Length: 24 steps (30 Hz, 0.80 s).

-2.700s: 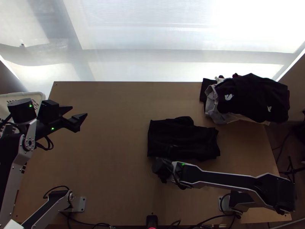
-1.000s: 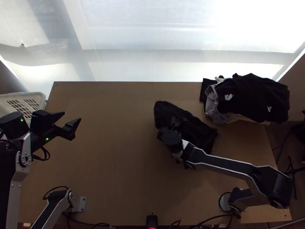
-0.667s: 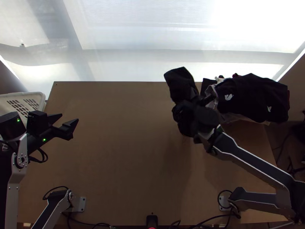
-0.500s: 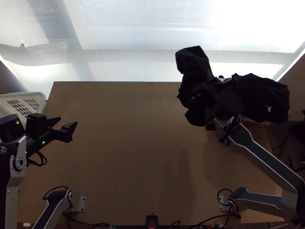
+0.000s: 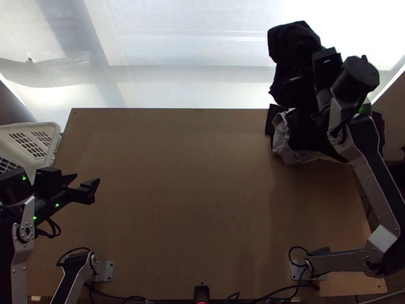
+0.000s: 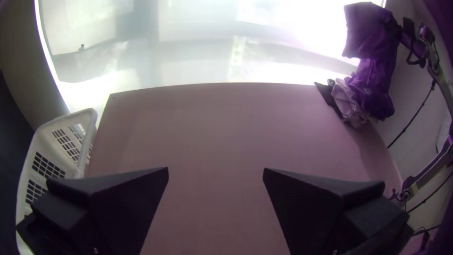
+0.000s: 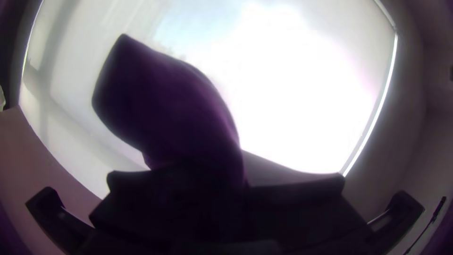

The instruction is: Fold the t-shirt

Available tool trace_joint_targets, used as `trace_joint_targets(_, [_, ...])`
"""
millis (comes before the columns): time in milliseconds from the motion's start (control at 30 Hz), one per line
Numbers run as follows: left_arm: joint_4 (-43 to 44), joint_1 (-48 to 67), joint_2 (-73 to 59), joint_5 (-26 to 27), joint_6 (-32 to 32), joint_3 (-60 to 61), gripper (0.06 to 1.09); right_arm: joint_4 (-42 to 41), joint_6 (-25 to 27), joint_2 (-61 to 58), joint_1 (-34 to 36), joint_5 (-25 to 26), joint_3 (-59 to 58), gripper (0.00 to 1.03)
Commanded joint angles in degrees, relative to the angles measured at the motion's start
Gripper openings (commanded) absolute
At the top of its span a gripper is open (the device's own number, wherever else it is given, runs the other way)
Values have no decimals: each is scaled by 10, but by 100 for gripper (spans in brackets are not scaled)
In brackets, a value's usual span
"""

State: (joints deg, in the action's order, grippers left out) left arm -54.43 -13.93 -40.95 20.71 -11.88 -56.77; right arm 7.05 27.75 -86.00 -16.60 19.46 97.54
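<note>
Top view: a black t-shirt [image 5: 293, 43] hangs bunched in soft, rounded folds from the right hand [image 5: 304, 79], which seems clenched on its fabric; loose cloth spills beyond the fingertips. Beneath the hand, rumpled clothes [image 5: 284, 147] sit on the smooth wooden desk [image 5: 177, 177]. The left hand [image 5: 87, 180], released, gapes near a white latticed basket [image 5: 30, 127].

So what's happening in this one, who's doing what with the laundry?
The right gripper has a dark t-shirt clamped and holds it up, bunched, at the table's far right corner, by a pile of clothes. Whether the shirt touches the pile I can't tell. The left gripper is open and empty over the table's left side, near a white basket.
</note>
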Motion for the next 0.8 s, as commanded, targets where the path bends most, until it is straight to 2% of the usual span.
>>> trace_joint_targets(0, [-12, -8, 24, -13, -9, 24, 104, 127, -119, -73, 61, -70, 144, 3])
trace_joint_targets(300, [-22, -10, 39, -15, -10, 27, 104, 133, -178, -96, 103, -88, 148, 3])
trace_joint_targets(467, [-25, -11, 41, -18, -17, 35, 104, 121, -221, -102, 137, -95, 102, 3])
trace_joint_targets(600, [-26, -11, 41, -27, -23, 34, 104, 82, -226, -109, 148, -102, 78, 3])
trace_joint_targets(767, [-28, -11, 41, -30, -29, 32, 104, 62, -226, -121, 142, -102, 108, 3])
